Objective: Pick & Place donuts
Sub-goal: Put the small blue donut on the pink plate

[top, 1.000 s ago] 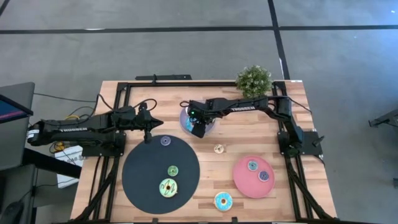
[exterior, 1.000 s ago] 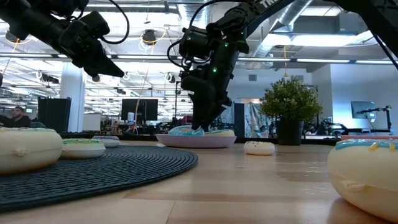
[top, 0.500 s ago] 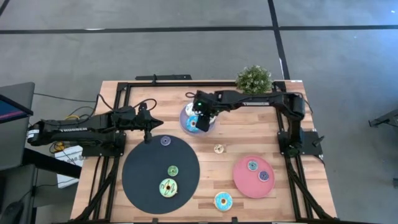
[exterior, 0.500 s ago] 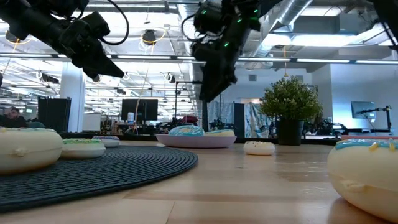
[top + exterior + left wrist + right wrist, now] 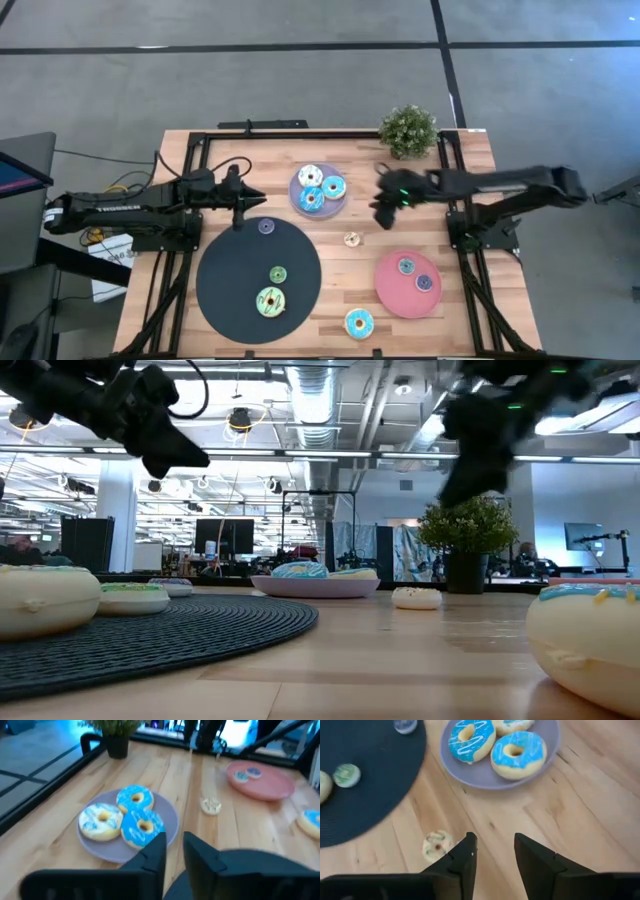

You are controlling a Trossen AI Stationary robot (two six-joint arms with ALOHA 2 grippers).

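Three larger donuts, one white with blue streaks and two blue, lie flat on the lavender plate. A small cream donut lies on the bare wood. My right gripper hangs open and empty above the table, right of that plate and just beyond the cream donut. My left gripper hovers at the black plate's far rim, its fingers a narrow gap apart, holding nothing.
The black plate carries a small purple donut, a small green one and a larger green one. The pink plate holds two small donuts. A blue donut lies near the front edge. A potted plant stands far right.
My right gripper rose from the lavender plate, where it had been down at a blue donut that stays lying there. It then swung toward the table's right edge, past the plate's rim. My left arm rose slightly, its fingers opening a little.
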